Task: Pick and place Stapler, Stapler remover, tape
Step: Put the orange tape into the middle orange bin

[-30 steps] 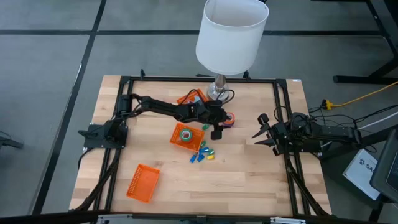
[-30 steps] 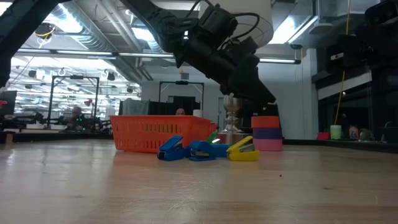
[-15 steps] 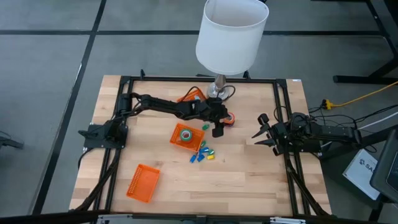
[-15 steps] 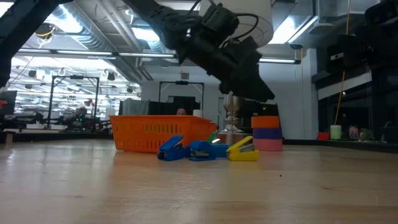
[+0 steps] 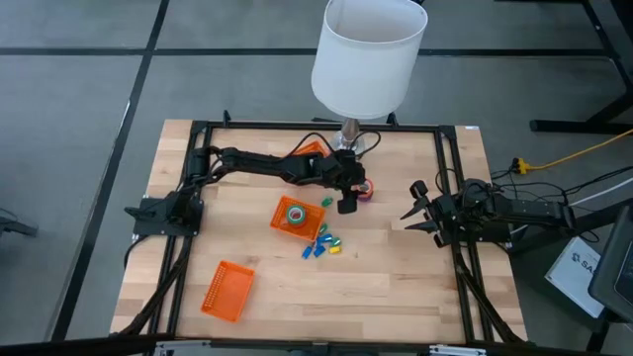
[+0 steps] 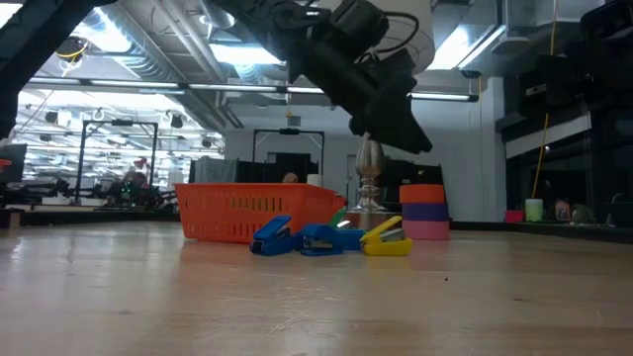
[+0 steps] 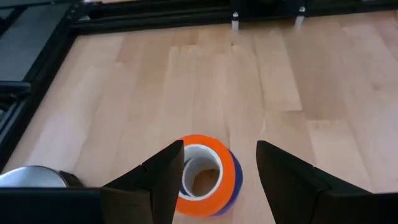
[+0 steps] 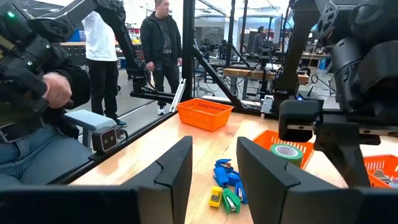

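A stack of small tape rolls, orange on top of purple and pink (image 6: 425,212), stands on the table near the lamp base (image 5: 346,148); it also shows in the high view (image 5: 367,188). My left gripper (image 7: 219,152) hovers open above the orange top roll (image 7: 202,176), one finger on each side and clear of it; it shows as well from above (image 5: 346,202). A green tape roll (image 5: 294,214) lies in an orange basket (image 5: 280,222). Small blue, yellow and green stapler-like pieces (image 5: 322,245) lie in a cluster on the wood. My right gripper (image 5: 408,213) waits open at the table's right side.
A lamp with a white shade (image 5: 366,54) stands at the far edge, right beside the tape stack. A second orange basket (image 5: 227,290) lies near the near-left corner, and a third (image 5: 307,150) is partly under my left arm. People stand beyond the table (image 8: 163,43).
My left gripper has risen a little and shifted slightly toward the far edge, over the tape stack. Its arm now covers more of the orange basket by the lamp. The objects on the table have stayed in place.
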`<action>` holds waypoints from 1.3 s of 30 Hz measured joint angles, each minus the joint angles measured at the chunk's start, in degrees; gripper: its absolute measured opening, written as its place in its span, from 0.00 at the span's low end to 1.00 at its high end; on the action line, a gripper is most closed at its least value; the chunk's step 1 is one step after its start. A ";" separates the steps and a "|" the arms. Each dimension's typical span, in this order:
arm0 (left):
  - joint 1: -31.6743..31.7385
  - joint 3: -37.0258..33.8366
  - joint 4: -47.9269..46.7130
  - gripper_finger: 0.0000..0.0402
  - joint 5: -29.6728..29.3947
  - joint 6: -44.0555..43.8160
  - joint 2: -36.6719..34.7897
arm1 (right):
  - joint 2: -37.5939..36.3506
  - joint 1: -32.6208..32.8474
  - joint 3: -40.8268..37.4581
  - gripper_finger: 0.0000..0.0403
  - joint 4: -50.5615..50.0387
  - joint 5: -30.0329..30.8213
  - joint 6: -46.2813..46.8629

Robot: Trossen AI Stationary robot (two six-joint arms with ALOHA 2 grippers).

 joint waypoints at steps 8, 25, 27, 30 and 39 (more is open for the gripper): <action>-0.88 -0.02 0.60 0.48 0.02 0.87 2.80 | 0.00 0.00 0.02 0.32 0.02 0.00 0.00; -0.48 -0.04 2.69 0.46 0.02 2.49 3.90 | 0.02 0.00 0.00 0.32 0.02 0.00 0.00; -0.33 -0.04 2.58 0.46 0.21 2.46 3.98 | 0.01 0.00 0.00 0.32 0.02 0.00 0.00; -0.13 -0.04 2.23 0.46 0.24 2.10 4.42 | 0.00 0.00 0.00 0.32 0.02 0.00 0.00; 0.02 -0.04 1.07 0.46 -0.21 2.08 4.61 | 0.00 0.00 0.00 0.32 0.00 0.00 0.00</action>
